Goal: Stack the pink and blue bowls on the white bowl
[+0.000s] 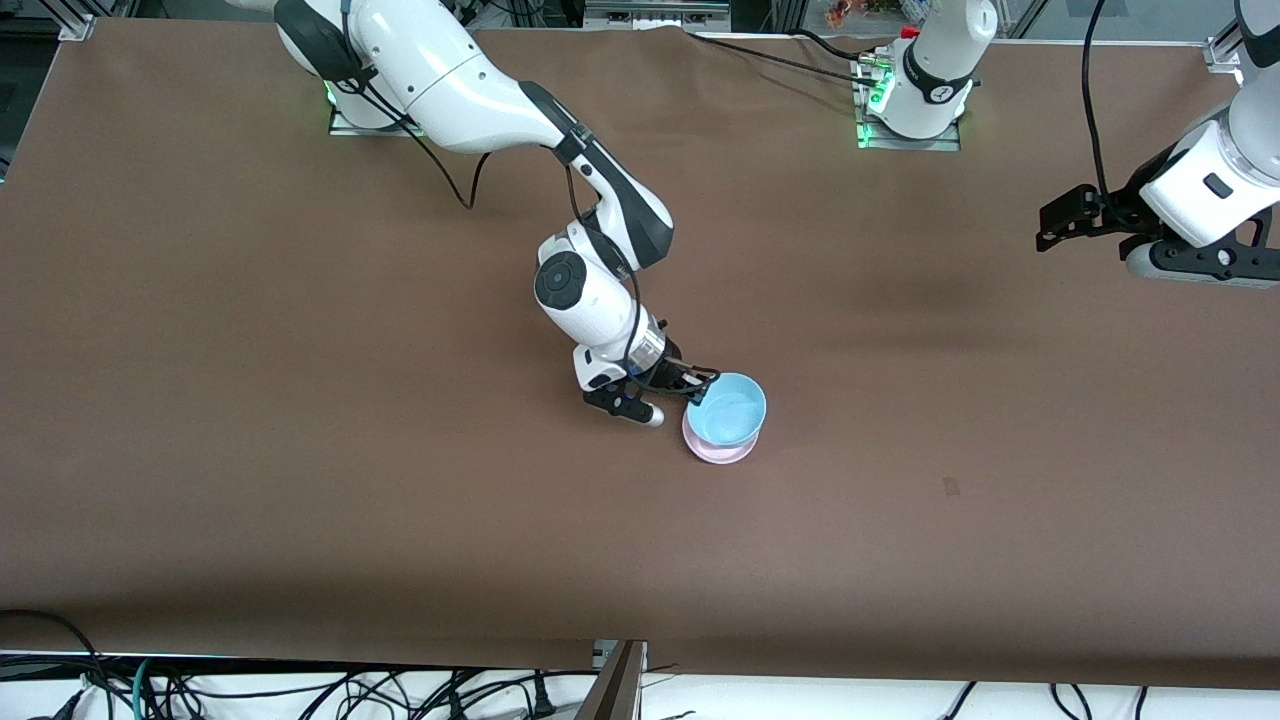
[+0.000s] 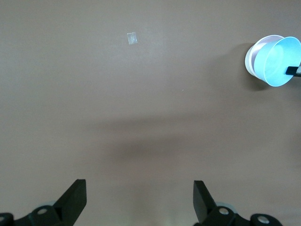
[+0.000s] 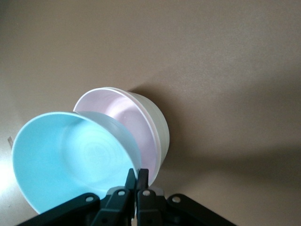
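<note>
Now the right gripper (image 1: 692, 392), mid-frame, pinches the rim of the light blue plastic bowl (image 1: 729, 407), tilted for nesting over the pale pink plastic bowl (image 1: 716, 447) already inside the white bowl (image 3: 159, 128); the left gripper (image 1: 1085, 228) waits open at frame's upper right.

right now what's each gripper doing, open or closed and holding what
Right gripper: shut on the rim of the blue bowl, held tilted over the pink bowl.
Left gripper: open, holding nothing, waiting over bare table.

smooth plastic blue bowl (image 3: 70, 160), faint sheen, pink bowl (image 3: 124, 117) alike, matt brown table covering (image 1: 300, 450)
</note>
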`<state>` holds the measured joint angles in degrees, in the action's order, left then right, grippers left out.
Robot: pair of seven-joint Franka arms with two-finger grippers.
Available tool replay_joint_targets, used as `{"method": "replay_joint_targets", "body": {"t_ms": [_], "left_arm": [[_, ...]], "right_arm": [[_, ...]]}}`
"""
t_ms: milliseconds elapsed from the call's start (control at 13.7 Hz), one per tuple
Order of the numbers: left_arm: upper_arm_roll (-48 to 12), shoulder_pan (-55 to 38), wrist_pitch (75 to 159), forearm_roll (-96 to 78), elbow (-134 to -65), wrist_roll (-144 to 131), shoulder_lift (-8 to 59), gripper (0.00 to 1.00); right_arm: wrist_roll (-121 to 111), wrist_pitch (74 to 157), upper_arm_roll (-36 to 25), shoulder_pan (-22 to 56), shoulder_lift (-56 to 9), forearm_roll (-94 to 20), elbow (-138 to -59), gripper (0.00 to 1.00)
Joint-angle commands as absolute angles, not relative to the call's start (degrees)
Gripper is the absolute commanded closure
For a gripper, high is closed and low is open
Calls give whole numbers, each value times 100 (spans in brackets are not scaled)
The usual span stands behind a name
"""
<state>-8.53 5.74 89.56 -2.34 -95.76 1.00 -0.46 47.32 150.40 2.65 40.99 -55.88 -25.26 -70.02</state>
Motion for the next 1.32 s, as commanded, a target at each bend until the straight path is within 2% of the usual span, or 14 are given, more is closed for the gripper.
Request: {"method": "replay_joint_targets", "body": {"t_ms": [0,512,658,877,950,1096,1169,1242], "left_arm": [[-406,186,9079,-202,-9764,185,-220,0],[-387,88,9061,-176,-9572,-440,-141,0],[-396,105,9035,-176,-9563,-439,-141,0],[-378,149,9026,-176,-9563,-439,-141,0],[-361,149,9044,-176,-9563,-439,-141,0],[-360,149,9000,-176,-9562,-448,-149,0],[-369,149,8956,-176,-9562,-448,-149,0],[-369,149,8956,-176,-9554,-440,-141,0]], "right_arm": [[4895,14897,211,4140,-5643,-2461,-6864,100],[5019,14906,193,4087,-5643,-2470,-6855,99],[5027,14906,193,4078,-5643,-2479,-6847,74],[5062,14906,193,4052,-5643,-2505,-6820,48],[5158,14906,193,4052,-5634,-2505,-6803,48],[5308,14906,185,4052,-5573,-2505,-6733,38],[5422,14898,150,4052,-5511,-2470,-6732,25],[5466,14897,10,4060,-5389,-2461,-6732,4]]}}
